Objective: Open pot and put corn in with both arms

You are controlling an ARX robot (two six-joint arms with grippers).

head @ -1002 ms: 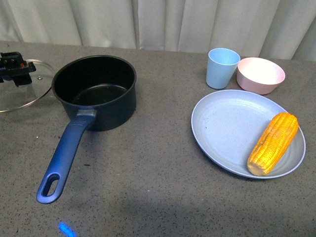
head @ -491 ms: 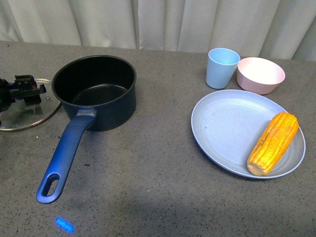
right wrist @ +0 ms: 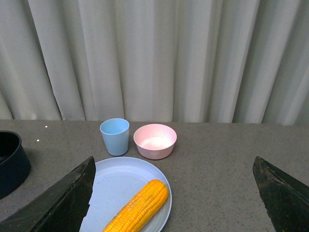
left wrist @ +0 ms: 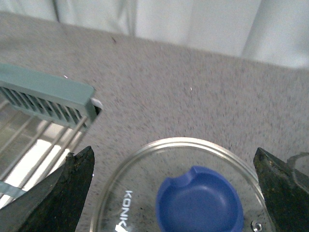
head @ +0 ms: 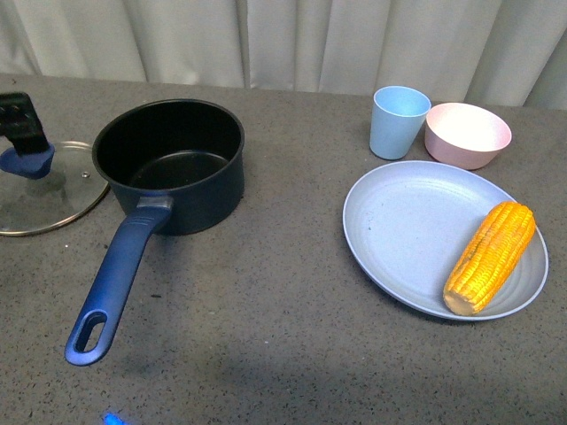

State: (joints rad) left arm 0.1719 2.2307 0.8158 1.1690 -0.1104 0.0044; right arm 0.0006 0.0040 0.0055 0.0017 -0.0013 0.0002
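Grey speckled tabletop fills our front view, with pale curtains hanging behind it. At 10 o'clock on the table we see the pot (head: 170,164), uncovered, its black inside holding nothing, its long blue handle pointing toward 7 o'clock. Just beside the pot, at its 9 o'clock, the glass lid (head: 49,199) lies flat on the table with its blue knob (head: 27,162) facing up.

The left gripper (left wrist: 172,151) is down at the lid. In the left wrist view its fingers (left wrist: 58,193) are spread wide on either side of the knob and touch nothing. We also see a teal slatted rack (left wrist: 46,96) at that view's edge.

At 3 o'clock on the table a pale blue plate (head: 399,221) holds the corn (head: 490,257), the only thing on it. The cob lies at the plate's 4 o'clock side, running from 7 to 1 o'clock.

Just beyond the plate, at its 12 o'clock, stands a pale blue cup (head: 399,121), upright. At the cup's 3 o'clock, just beside it, sits a pink bowl (head: 468,135). Both look empty.

The right gripper (right wrist: 174,159) shows only in its own wrist view, raised and well apart from the plate. Its fingers (right wrist: 63,203) are spread wide and hold nothing.
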